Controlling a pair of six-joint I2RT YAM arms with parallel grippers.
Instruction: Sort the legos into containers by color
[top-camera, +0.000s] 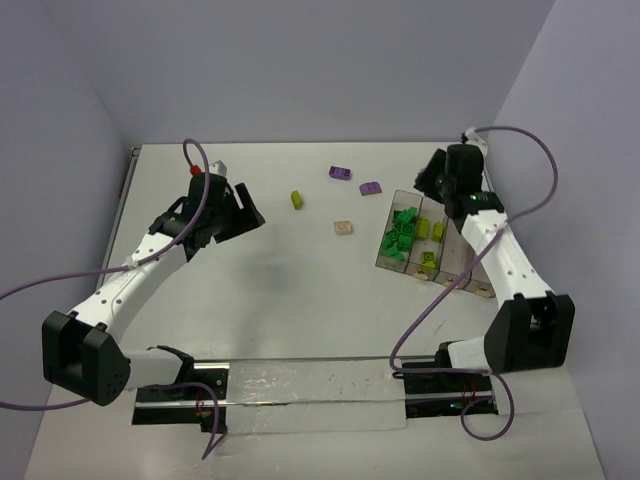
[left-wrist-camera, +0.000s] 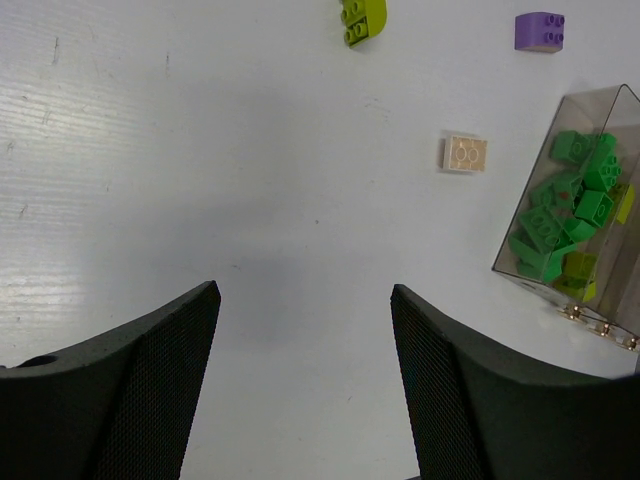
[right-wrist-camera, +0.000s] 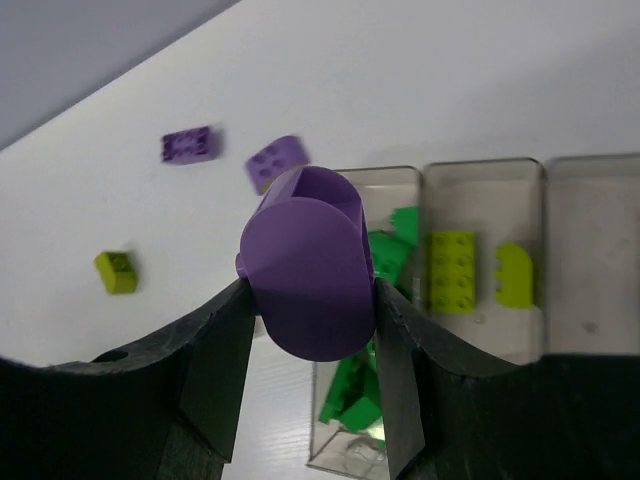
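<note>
Now the right gripper (right-wrist-camera: 312, 295) pinches a purple brick (right-wrist-camera: 305, 255) between its jaws, bins (right-wrist-camera: 485, 166) just past them, and the left gripper (left-wrist-camera: 305, 295) has its jaws spread.

A matte white rectangular tabletop (top-camera: 300, 300) fills the middle of the frame. Plain pale lavender walls (top-camera: 330, 60) box it in at top, left and right. The light is soft and even.

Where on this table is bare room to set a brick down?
Free: the wide table strip between the left gripper, the tan brick and the arm bases. Crowded: the far right, where loose purple bricks, a yellow-green brick and the containers sit close.
</note>
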